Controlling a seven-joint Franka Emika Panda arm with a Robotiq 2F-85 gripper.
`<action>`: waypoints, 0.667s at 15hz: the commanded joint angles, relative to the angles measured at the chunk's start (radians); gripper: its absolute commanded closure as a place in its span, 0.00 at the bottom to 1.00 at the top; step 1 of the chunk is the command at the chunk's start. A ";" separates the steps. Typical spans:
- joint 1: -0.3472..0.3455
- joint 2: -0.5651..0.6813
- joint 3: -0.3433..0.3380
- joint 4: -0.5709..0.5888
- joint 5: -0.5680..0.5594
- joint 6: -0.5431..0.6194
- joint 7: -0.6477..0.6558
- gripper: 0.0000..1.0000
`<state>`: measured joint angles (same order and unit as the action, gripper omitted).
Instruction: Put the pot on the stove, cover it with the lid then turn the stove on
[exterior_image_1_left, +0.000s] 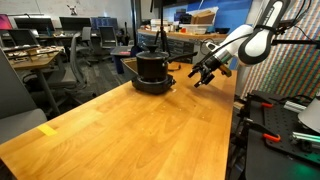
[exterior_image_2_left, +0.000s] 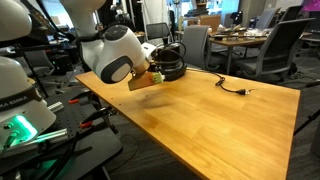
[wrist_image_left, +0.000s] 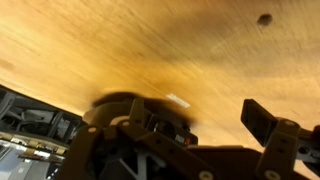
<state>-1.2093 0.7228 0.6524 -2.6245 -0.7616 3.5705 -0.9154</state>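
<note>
Light-brown wood makes the table (exterior_image_1_left: 120, 130); its left half gives open room, with a yellow tape mark (exterior_image_1_left: 48, 129) near the left edge. The black cylindrical pot (exterior_image_1_left: 152, 66) stands on the low black round stove (exterior_image_1_left: 153, 87), close to the far edge. Just right of it hangs the black tool (exterior_image_1_left: 205, 72), released and empty. The pot's top is covered by a black lid; in the wrist view the fingers (wrist_image_left: 265, 120) are blurred and cut off below.

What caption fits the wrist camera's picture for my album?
Open gripper hangs above a wooden table, fingers spread.
</note>
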 joint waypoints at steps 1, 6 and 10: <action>-0.149 0.003 0.090 -0.114 -0.091 0.123 0.055 0.00; -0.049 0.008 0.042 -0.055 -0.029 0.087 0.012 0.00; 0.212 -0.036 -0.093 0.019 -0.119 0.207 0.199 0.00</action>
<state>-1.1756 0.7250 0.6317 -2.6609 -0.8549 3.6882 -0.8265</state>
